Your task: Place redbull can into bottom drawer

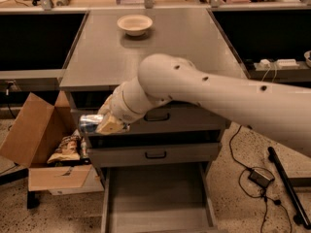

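Holding the redbull can sideways in the tool, closed tight around it, with one end pointing to the left. Hanging now high above the bottom drawer, a little outside of its left wall, at the height between the two upper drawers. Seems to be the carrying step, with the lowering not yet done.

To do well: first move to the right, until over the middle of the bottom drawer, well inside of both side walls. Then go down slowly and stay in front of the upper drawers above it, to avoid knocking on their fronts or handles. Do not loosen the grip before touching the floor of the bottom drawer, or nearly; if let go from height, likely to roll or bounce out. Take care also of the cardboard box just left of the bottom drawer: easy to drop there by releasing too early.
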Controlling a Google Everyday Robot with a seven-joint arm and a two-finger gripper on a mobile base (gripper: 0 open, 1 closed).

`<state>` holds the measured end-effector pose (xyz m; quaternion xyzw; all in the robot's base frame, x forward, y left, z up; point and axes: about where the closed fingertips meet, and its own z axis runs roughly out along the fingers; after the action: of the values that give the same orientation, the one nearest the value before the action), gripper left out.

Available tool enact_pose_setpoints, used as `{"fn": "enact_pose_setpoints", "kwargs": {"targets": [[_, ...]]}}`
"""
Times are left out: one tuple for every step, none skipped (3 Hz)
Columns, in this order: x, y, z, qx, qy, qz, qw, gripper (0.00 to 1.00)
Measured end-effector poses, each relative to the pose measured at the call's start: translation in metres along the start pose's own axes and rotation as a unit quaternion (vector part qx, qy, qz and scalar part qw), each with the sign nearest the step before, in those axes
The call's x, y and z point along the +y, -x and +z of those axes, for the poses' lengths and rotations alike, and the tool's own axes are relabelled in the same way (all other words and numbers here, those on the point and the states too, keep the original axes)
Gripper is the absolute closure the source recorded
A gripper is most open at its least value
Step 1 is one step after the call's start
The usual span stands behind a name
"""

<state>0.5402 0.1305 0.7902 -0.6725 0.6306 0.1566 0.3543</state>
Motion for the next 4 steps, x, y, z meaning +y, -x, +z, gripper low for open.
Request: {"fn": "enact_pose_setpoints", "kwargs": {"targets": [[0.023,-0.040,0.011,0.013,-0.018,0.025,0.9995,1.00],[0.050,-0.094,0.031,0.045,-0.018,0.061,0.9970,1.00],[0.084,-0.164,0.052,0.076,0.001,0.131,0.9885,1.00],[0.084,-0.164,0.052,0.076,0.001,0.131,0.9885,1.00]]}}
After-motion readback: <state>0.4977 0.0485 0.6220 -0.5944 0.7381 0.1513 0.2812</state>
